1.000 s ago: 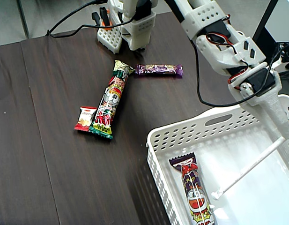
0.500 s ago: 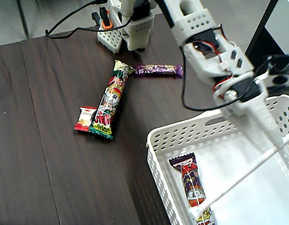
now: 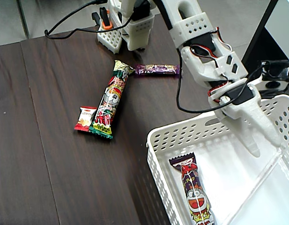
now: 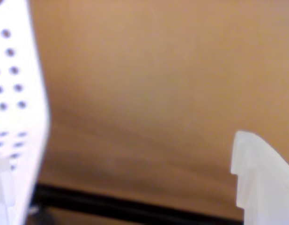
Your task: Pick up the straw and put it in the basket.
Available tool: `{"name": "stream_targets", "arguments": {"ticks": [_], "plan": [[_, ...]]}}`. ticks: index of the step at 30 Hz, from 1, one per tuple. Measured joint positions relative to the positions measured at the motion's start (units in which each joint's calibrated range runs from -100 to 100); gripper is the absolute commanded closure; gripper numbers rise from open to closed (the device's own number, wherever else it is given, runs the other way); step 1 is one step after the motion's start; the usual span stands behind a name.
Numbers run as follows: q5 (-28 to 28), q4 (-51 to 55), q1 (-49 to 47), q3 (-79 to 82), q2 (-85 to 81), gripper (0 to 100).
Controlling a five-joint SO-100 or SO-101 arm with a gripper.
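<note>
The straw, a long thin white stick, lies slanted on the floor of the white perforated basket at the lower right of the fixed view. My gripper hangs over the basket's far right part, fingers pointing down just above the straw's upper end. The fingers stand apart with nothing between them. In the wrist view the gripper shows one white fingertip at the right and another at the lower left, with the basket wall on the left. The straw is out of sight there.
A purple cartoon snack bar lies in the basket. On the dark table lie a long cartoon-printed bar, a small red-white packet and a purple wrapped candy. The arm base and cables are at the top.
</note>
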Motion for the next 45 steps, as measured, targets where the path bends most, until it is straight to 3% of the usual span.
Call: {"name": "stream_targets", "arguments": {"ticks": [4,14,19,23,29,35,45], "plan": [[0.00,9.93,-0.08,0.00,-2.81,68],[0.20,50.00,-0.16,0.99,-26.49,68],[4.03,64.39,0.63,11.62,-38.37,68],[7.41,65.24,0.87,25.50,-51.40,73],[7.00,62.37,2.06,49.37,-78.63,91],[6.08,68.94,4.28,61.17,-102.56,96],[6.03,76.09,6.89,63.24,-105.61,96]]}}
